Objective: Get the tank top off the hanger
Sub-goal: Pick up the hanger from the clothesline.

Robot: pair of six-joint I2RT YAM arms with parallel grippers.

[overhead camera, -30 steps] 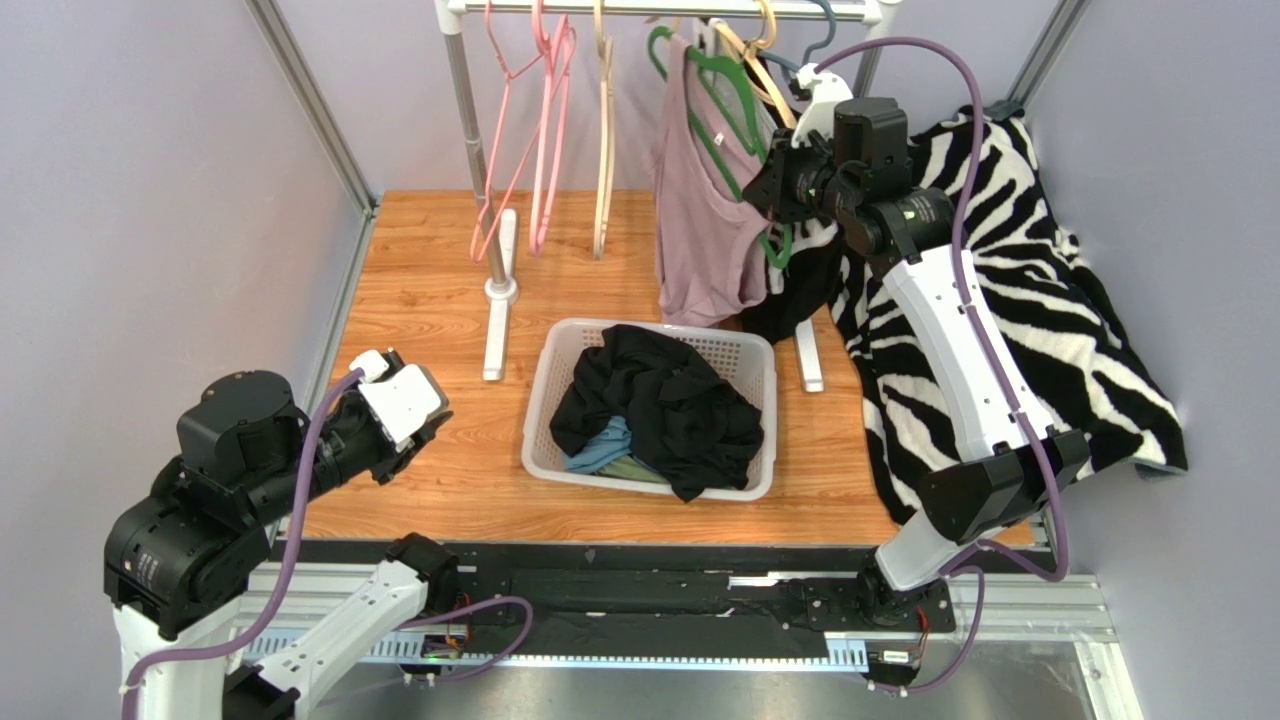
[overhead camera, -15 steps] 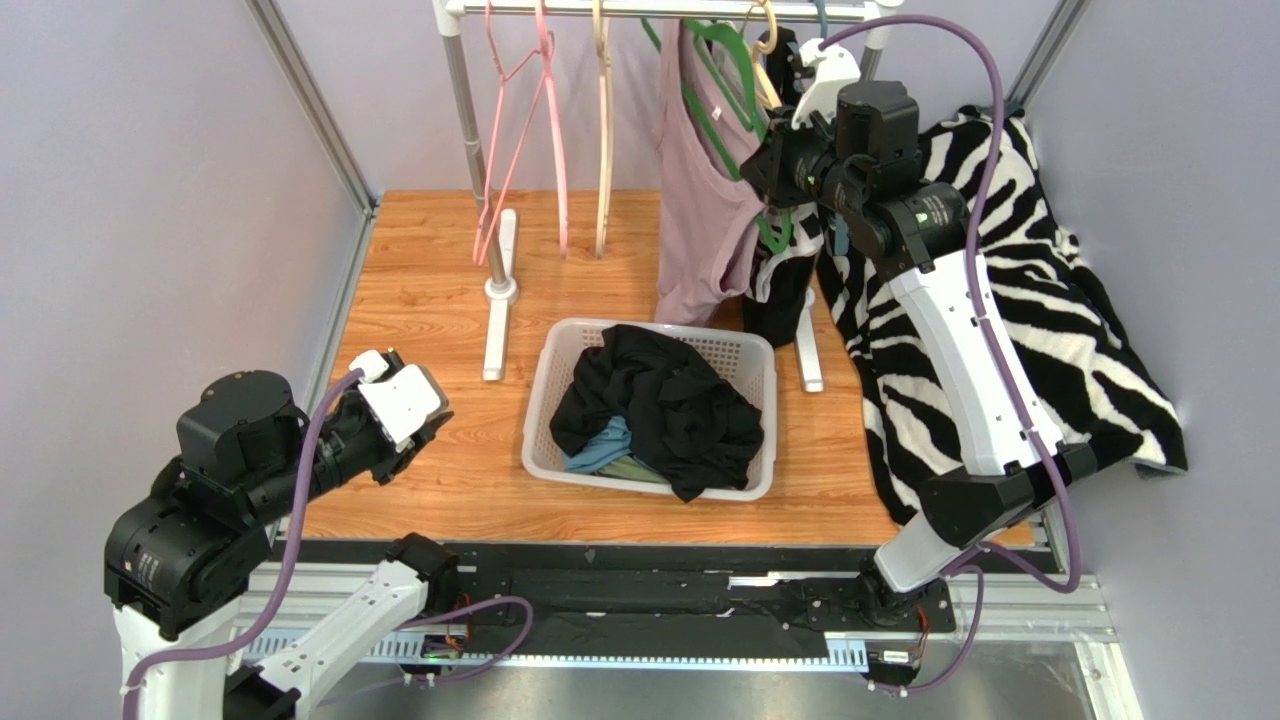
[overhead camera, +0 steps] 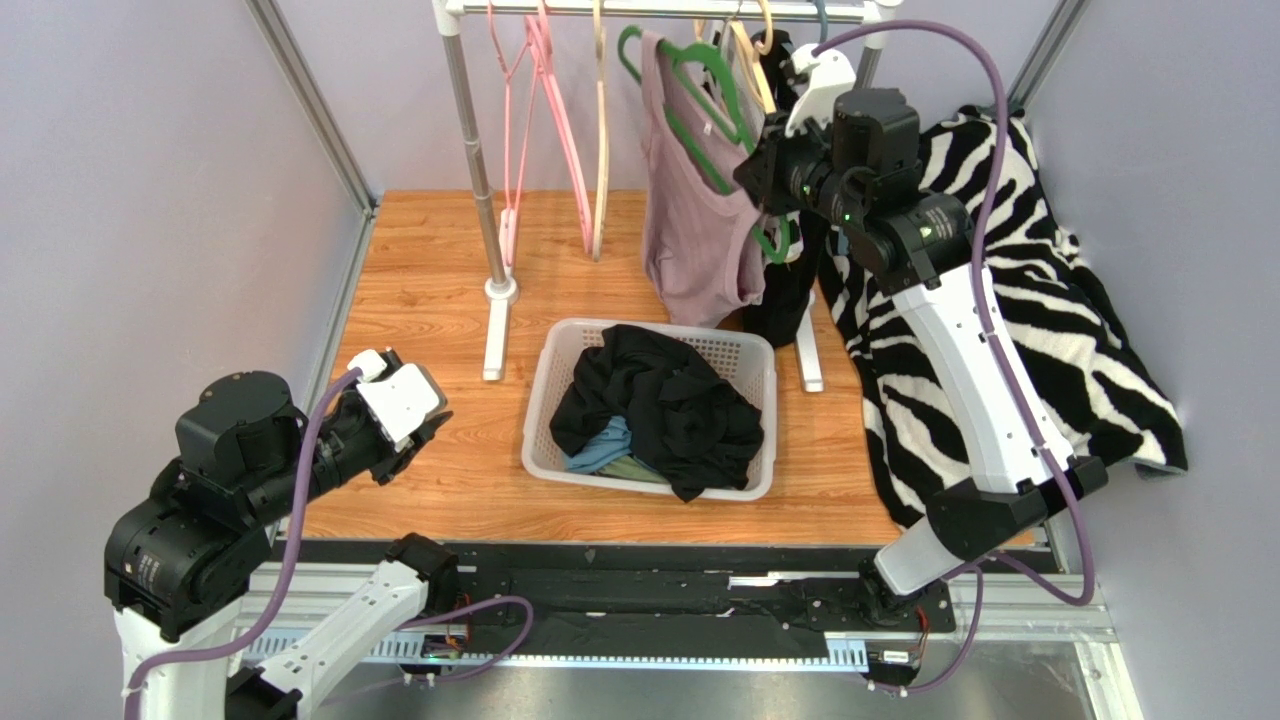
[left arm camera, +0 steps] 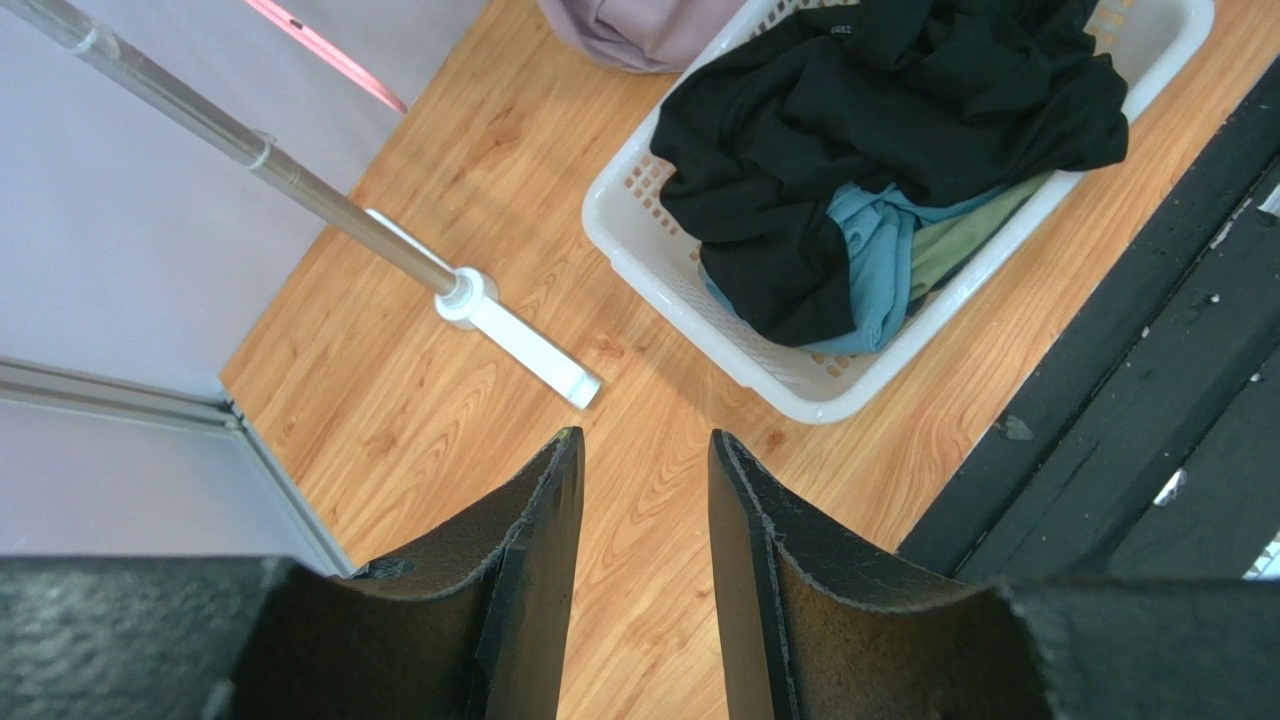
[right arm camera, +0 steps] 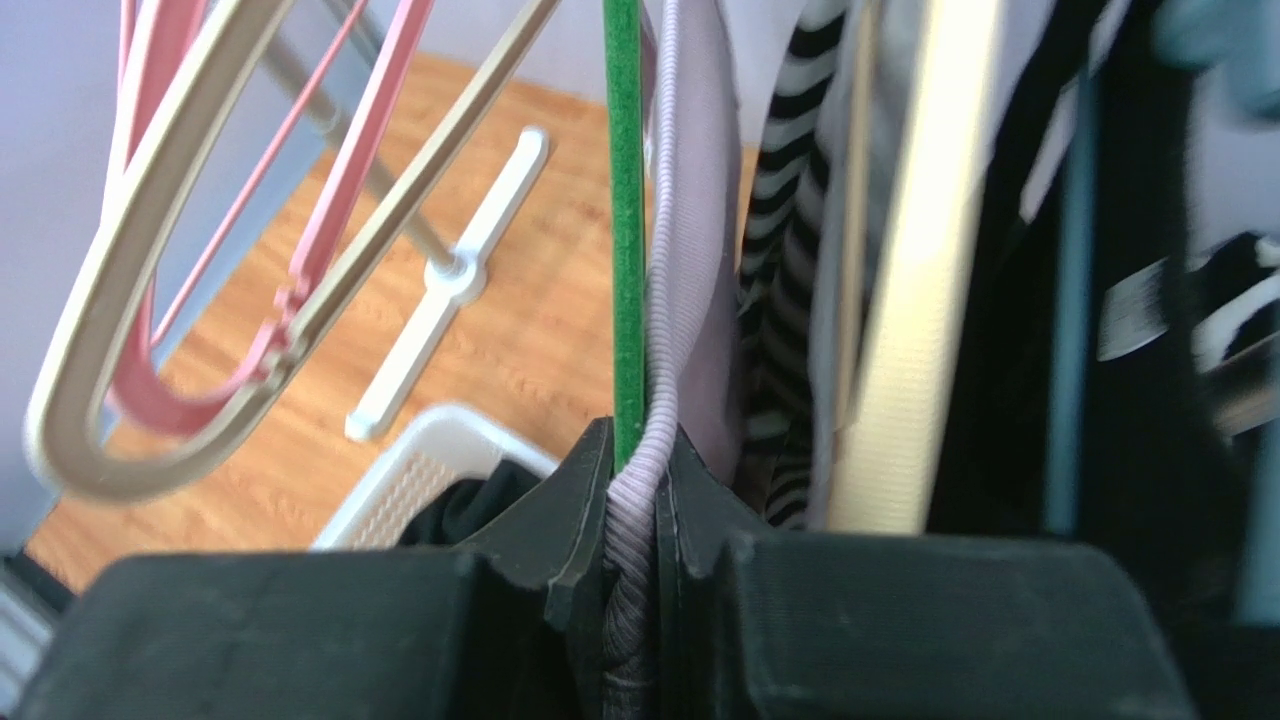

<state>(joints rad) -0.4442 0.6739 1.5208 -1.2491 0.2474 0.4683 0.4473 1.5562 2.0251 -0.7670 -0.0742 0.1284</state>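
Observation:
A mauve tank top [overhead camera: 688, 225] hangs on a green hanger [overhead camera: 703, 93] on the rail at the back. My right gripper [overhead camera: 756, 168] is up beside it, shut on the ribbed strap of the tank top [right arm camera: 684, 240], with the green hanger [right arm camera: 624, 225] running just left of the strap between the jaws [right arm camera: 643, 450]. The garment's lower hem droops toward the basket. My left gripper [overhead camera: 425, 431] is held high at the near left, far from the rack. It stands open over bare wood [left arm camera: 639, 450] with nothing between its fingers.
A white basket [overhead camera: 544, 405] holds black, blue and green clothes in the table's middle. Pink hangers [overhead camera: 526, 90] and a cream hanger [overhead camera: 601, 135] hang left of the tank top. Zebra-striped cloth [overhead camera: 1052, 300] covers the right side. The rack's pole [overhead camera: 469, 135] and white foot [left arm camera: 519, 330] stand at the back left.
My right gripper has risen with the strap. The other hangers have swung. The left arm has not moved.

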